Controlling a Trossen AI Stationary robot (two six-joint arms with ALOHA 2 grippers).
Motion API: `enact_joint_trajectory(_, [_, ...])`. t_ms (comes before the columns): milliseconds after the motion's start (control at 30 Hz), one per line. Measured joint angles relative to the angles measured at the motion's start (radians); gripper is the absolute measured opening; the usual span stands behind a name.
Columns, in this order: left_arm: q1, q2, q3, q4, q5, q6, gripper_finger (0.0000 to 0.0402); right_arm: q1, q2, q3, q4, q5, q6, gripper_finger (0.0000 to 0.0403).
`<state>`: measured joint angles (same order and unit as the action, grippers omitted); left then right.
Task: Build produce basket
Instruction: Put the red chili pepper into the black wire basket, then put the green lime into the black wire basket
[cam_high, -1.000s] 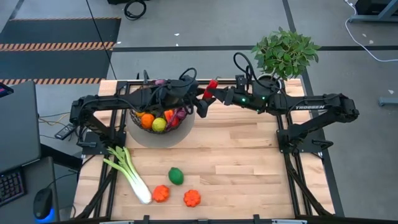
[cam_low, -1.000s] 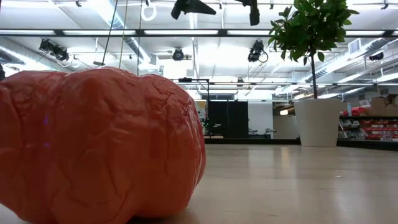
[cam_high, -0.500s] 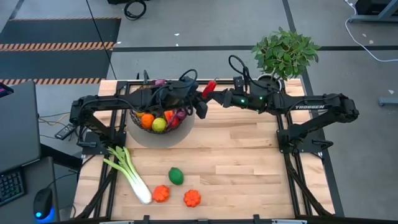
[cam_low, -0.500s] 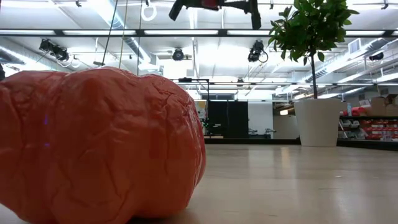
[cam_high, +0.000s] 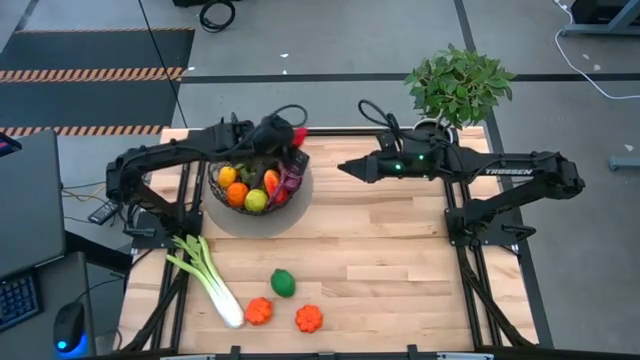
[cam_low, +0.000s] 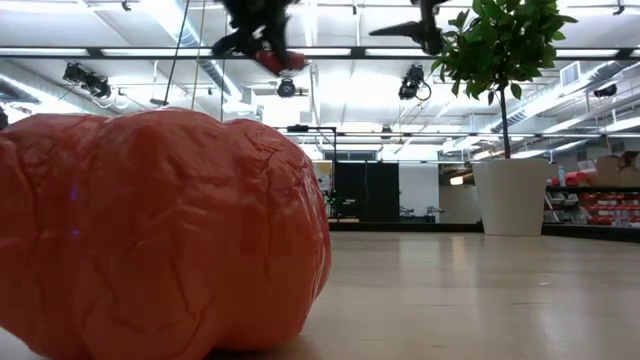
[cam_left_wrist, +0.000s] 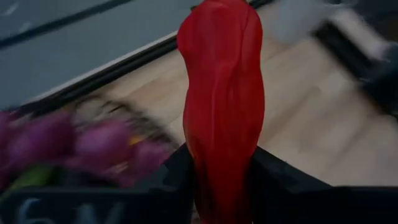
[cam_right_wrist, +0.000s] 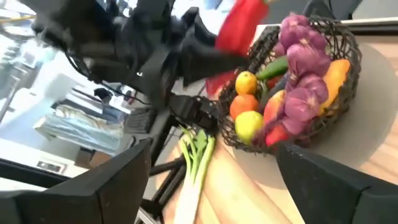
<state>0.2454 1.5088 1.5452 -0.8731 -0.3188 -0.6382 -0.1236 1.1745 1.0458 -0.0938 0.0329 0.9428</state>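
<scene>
Your left gripper clamps the long red chilli pepper directly above the far rim of the round dark wire-mesh basket; lower it straight in. The right gripper, fingers spread, waits beside the basket.

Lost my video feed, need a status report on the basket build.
Left gripper shut on red chilli, above basket. Right gripper open, clear of it. Leek on table, nothing blocking.

red chilli, dark wire basket, green lime
</scene>
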Motion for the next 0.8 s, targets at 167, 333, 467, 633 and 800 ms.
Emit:
enact_joint_trajectory(167, [0.065, -0.022, 0.0, -0.2, 0.001, -0.072, 0.0107, 0.008, -0.009, -0.002, -0.072, -0.001, 0.0, 0.0348])
enact_joint_trajectory(333, [0.108, -0.019, 0.0, -0.431, 0.005, -0.222, 0.0128, 0.013, -0.013, 0.0, -0.108, -0.002, 0.018, 0.0348])
enact_joint_trajectory(467, [0.125, -0.016, 0.0, -0.509, 0.004, -0.231, 0.0169, 0.016, -0.013, 0.0, -0.143, -0.002, 0.026, 0.0348])
enact_joint_trajectory(633, [0.12, -0.016, 0.0, -0.513, 0.016, -0.221, 0.024, 0.017, -0.013, 0.0, -0.169, -0.002, 0.006, 0.0348])
enact_joint_trajectory(800, [0.077, -0.017, 0.0, -0.478, 0.077, -0.22, 0.0307, 0.017, -0.013, 0.0, -0.24, -0.032, 0.004, 0.0348])
